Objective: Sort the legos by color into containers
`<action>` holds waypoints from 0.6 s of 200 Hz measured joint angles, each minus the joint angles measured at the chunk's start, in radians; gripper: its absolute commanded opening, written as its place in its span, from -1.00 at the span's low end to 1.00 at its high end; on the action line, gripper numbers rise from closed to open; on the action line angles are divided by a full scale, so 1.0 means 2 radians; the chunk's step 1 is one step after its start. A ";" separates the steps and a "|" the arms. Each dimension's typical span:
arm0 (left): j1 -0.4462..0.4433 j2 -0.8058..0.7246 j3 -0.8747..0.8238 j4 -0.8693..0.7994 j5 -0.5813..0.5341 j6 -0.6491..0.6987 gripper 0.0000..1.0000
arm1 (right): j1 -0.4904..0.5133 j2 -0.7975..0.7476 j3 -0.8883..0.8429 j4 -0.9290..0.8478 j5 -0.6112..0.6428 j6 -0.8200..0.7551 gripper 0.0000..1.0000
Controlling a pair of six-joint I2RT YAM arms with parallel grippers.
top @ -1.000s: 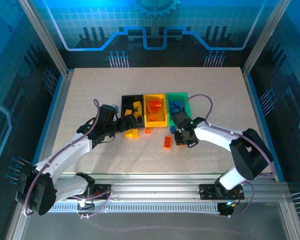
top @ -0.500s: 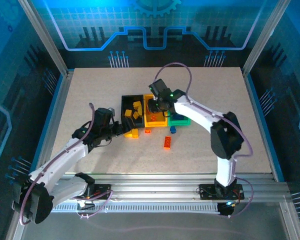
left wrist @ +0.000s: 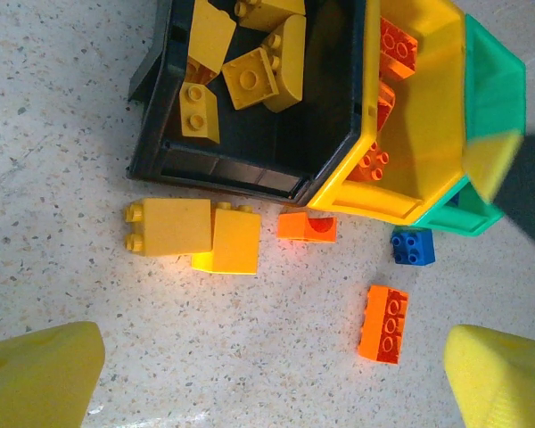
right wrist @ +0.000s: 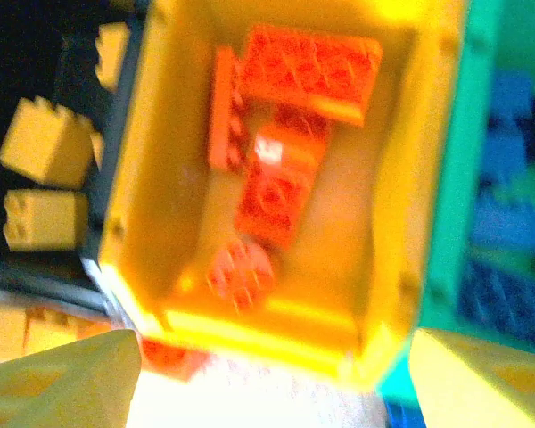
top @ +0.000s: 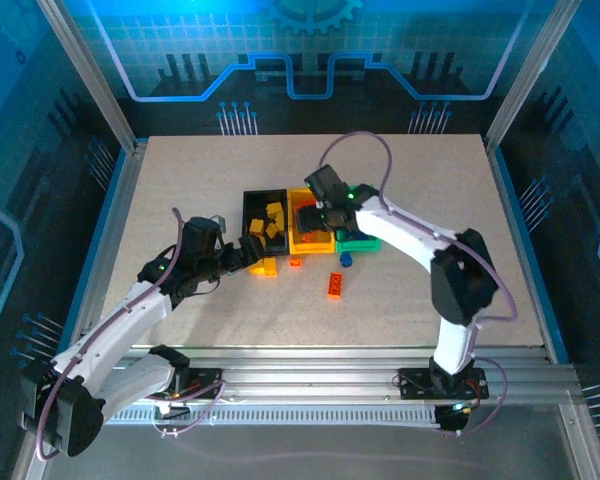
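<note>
Three joined containers stand mid-table: black [top: 252, 200], yellow [top: 311, 245] and green [top: 361, 243]. The black one [left wrist: 165, 134] holds yellow legos [left wrist: 250, 76]. In the yellow one [right wrist: 383, 223] lie orange legos [right wrist: 308, 67], one of them blurred [right wrist: 241, 272] near the front wall. My right gripper [top: 308, 214] hangs open above the yellow container, nothing between its fingers [right wrist: 62, 383]. My left gripper [top: 250, 253] is open well above the table, short of two loose yellow legos [left wrist: 169, 227]. A small orange lego [left wrist: 308, 227], a blue one [left wrist: 413, 246] and an orange one [left wrist: 383, 312] lie in front of the containers.
Blue legos [right wrist: 508, 152] show in the green container [right wrist: 446, 178]. The right arm's cable [top: 355, 140] arcs over the far side of the containers. Bare speckled table [top: 230, 330] stretches from the loose legos to the rail at the near edge.
My right arm swung from the table in front of the green container to above the yellow one, and its jaws opened. My left gripper drew back slightly to the left.
</note>
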 measured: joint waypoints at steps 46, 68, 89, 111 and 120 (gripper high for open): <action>0.009 0.002 -0.015 0.001 0.000 0.000 0.98 | 0.043 -0.082 -0.173 -0.009 0.002 0.067 0.68; 0.010 0.005 -0.021 0.001 0.001 0.000 0.98 | 0.058 -0.078 -0.211 -0.006 -0.002 0.091 0.68; 0.011 0.007 -0.023 0.002 0.001 0.000 0.98 | 0.061 -0.063 -0.218 0.005 -0.007 0.103 0.67; 0.011 0.007 -0.023 0.002 0.001 0.000 0.98 | 0.062 -0.038 -0.215 0.016 -0.008 0.107 0.47; 0.011 0.007 -0.023 0.002 0.001 0.000 0.98 | 0.062 -0.027 -0.211 0.016 -0.005 0.109 0.32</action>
